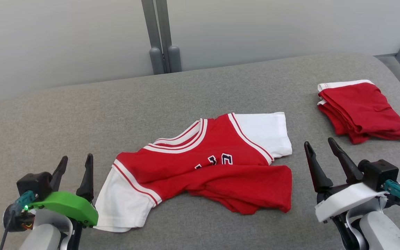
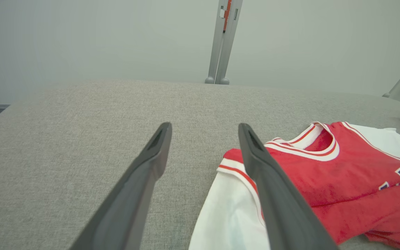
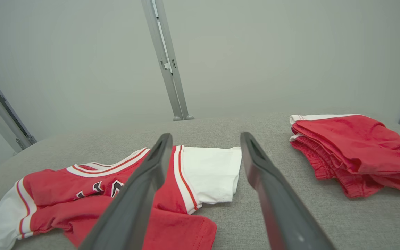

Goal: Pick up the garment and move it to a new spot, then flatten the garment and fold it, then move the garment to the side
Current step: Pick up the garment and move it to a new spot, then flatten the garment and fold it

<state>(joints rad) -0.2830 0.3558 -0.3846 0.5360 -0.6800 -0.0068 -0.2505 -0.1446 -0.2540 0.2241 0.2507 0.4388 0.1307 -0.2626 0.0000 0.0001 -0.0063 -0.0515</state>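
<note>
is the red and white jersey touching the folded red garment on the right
Apart. The head view shows a band of bare grey surface between the jersey and the folded red garment.

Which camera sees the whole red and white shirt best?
The head view: the whole jersey shows, both white sleeves too. The left wrist view crops it at the picture's edge; in the right wrist view the right claw hides part.

Red jersey [image 1: 214, 166], white sleeves, striped trim: lies rumpled mid-frame, neck toward top, lower hem folded up over front, dark lettering half hidden.
</note>
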